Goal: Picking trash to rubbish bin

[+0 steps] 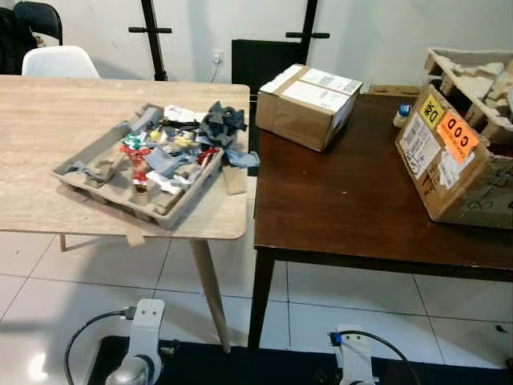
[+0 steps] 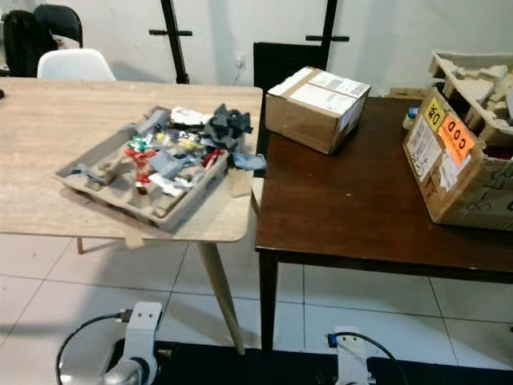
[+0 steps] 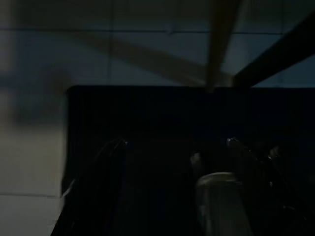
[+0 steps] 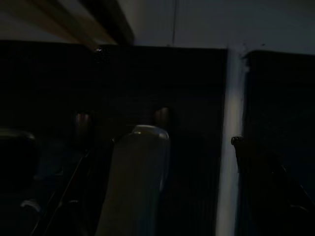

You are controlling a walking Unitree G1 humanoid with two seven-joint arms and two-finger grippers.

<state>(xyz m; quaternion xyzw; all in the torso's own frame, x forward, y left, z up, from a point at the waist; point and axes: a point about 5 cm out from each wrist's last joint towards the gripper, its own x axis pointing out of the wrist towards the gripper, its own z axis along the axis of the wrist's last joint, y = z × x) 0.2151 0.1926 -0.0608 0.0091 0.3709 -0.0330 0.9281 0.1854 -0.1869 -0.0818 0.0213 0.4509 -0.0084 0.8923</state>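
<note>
A grey moulded-pulp tray point(image 1: 96, 172) of mixed scraps point(image 1: 180, 144) rests on the pale wooden bench point(image 1: 48, 120). At its 3 o'clock stands a dark brown bench point(image 1: 337, 192) (carrying cardboard boxes point(image 1: 309, 104)). Both arms are moving; jaw state cannot be told.

The right wrist view is very dark. A rounded grey cylinder-like part point(image 4: 140, 172), pale at its top, rises through the middle of the frame, and what it is cannot be told. Behind it lies a broad black surface point(image 4: 162, 78) with a straight edge against a lighter, grey-white floor point(image 4: 221, 22). A thin dark line point(image 4: 174, 22) crosses that floor. A pale narrow strip point(image 4: 227, 147) splits the black surface from its edge onward. In one corner a light wooden leg point(image 4: 64, 22) and a dark leg point(image 4: 110, 19) run slantwise side by side. Two dim round spots point(image 4: 161, 115) glint on the black. A dark finger-like shape point(image 4: 256, 172) stands beyond the strip, with faint cables point(image 4: 64, 196) on the other side.
</note>
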